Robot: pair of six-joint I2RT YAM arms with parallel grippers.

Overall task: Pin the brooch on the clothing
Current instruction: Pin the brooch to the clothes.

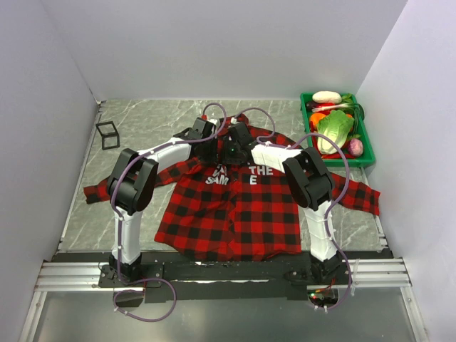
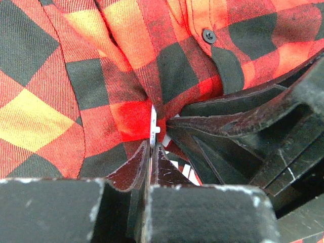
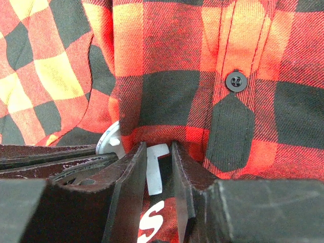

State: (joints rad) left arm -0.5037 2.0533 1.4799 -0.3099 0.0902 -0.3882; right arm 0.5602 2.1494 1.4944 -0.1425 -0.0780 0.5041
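Both arms meet at 12 o'clock on the shirt [image 1: 235, 214], near its top edge. L gripper [image 2: 152, 152]: jaws almost together, clamped on the brooch [image 2: 153, 125]. I see the brooch edge-on as a thin silver sliver, pressed against a bunched fold of plaid. In L wrist cam the R gripper [image 3: 156, 149] comes in from 3 o'clock, its tips touching that same fold right beside the brooch. R wrist cam: jaws a narrow slot apart w/ white shirt print showing through the gap. Brooch rim peeks out at 9 o'clock of R jaws, half behind fabric. Button [image 3: 236, 81] sits at 1 o'clock.
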